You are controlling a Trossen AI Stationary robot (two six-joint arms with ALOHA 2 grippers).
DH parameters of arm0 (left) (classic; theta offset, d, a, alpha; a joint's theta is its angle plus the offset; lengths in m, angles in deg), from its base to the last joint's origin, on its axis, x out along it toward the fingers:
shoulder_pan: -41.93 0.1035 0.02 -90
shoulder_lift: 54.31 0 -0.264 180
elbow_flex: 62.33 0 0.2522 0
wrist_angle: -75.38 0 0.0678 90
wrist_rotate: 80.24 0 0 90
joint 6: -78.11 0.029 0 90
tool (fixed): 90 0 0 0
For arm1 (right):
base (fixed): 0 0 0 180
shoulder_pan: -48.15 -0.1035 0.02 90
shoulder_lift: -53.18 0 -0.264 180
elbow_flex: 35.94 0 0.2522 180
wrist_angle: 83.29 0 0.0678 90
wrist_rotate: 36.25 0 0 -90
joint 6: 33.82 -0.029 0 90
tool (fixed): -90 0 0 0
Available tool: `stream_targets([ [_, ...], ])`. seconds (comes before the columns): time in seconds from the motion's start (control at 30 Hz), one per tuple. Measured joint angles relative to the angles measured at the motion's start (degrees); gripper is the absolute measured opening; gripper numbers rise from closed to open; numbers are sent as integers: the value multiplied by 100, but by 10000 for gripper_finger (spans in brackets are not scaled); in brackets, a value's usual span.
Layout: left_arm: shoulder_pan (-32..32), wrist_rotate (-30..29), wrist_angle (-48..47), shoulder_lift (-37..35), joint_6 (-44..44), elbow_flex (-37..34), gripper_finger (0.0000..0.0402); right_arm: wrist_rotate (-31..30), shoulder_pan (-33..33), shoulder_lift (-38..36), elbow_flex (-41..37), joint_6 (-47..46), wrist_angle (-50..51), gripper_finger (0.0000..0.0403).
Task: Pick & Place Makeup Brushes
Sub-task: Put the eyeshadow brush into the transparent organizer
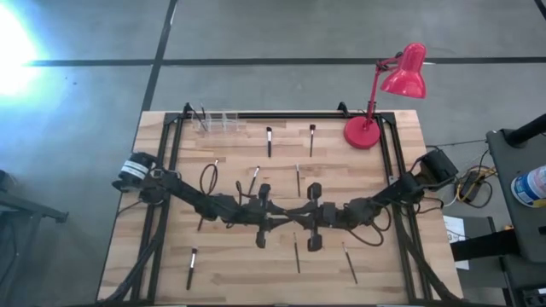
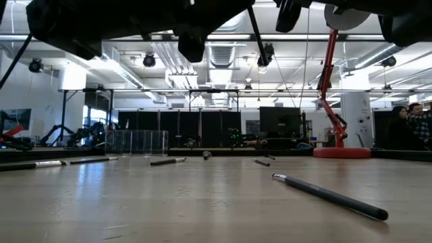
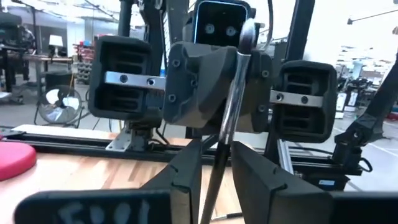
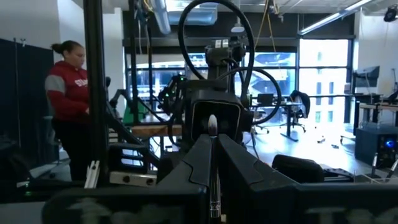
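centrally, one makeup brush [image 3: 227, 118] spans the gap between the two tools above the tabletop [image 1: 375, 273]: the left tool [image 1: 263, 217] is closing around one end, the right tool [image 1: 312, 217] is clenched on the other. more brushes [image 1: 269, 141] lie scattered on the wood, near a red desk lamp [image 1: 388, 94].

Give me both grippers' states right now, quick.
Left gripper: part open around a brush, over mid-table.
Right gripper: shut on the same brush, facing the left one.
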Motion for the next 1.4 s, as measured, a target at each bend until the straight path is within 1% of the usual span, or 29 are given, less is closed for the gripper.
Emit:
stream_targets([
  [0.1, 0, 125, 10, 0, 135, 26, 80, -2, 2, 0, 2, 18, -7, 13],
  [0.23, 0, 133, 117, -11, 233, 26, 74, -2, 0, 0, -9, 22, -2, 13],
  [0.3, 2, 110, 113, -11, 257, 28, 56, -2, 0, 0, -13, 22, 2, 13],
  [0.37, 5, 71, 96, -13, 262, 28, 25, -20, 0, 0, -19, -8, 4, 13],
  [0.4, 4, -12, 93, -17, 264, 27, 16, -49, 2, -2, -21, -70, 2, 13],
  [0.47, 13, -158, -67, -103, 261, 26, 14, -227, 0, -2, -28, -82, -1, 17],
  [0.53, 51, -248, -438, -276, 258, 26, 13, -530, -6, -47, -74, 32, 17, 29],
  [0.6, 90, -486, -844, -531, 265, 26, 12, -835, -11, -142, -175, 62, 68, 50],
  [0.67, 134, -775, -1294, -824, 284, 26, 12, -971, -9, -344, -310, 62, 213, 75],
  [0.77, 255, -1126, -2007, -1242, 280, -21, 12, -991, -6, -777, -529, 35, 541, 108],
  [0.83, 371, -1309, -2356, -1490, 276, -47, 12, -945, 21, -1103, -707, 74, 986, 123],
  [0.9, 501, -1407, -2529, -1700, 271, -75, 12, -925, 51, -1467, -877, 72, 1647, 128],
  [0.97, 656, -1415, -2653, -1886, 241, -153, 12, -837, 118, -1808, -1011, -145, 2304, 123],
  [1.07, 962, -1435, -2790, -2067, 158, -282, 12, -582, 250, -2185, -1235, -378, 3039, 98],
  [1.27, 1820, -1575, -3282, -2299, 38, -402, 12, -163, 592, -2519, -1759, -352, 3122, 23],
  [1.4, 2493, -1595, -3726, -2477, 4, -420, 12, -68, 856, -2633, -2094, -371, 2990, 10],
])
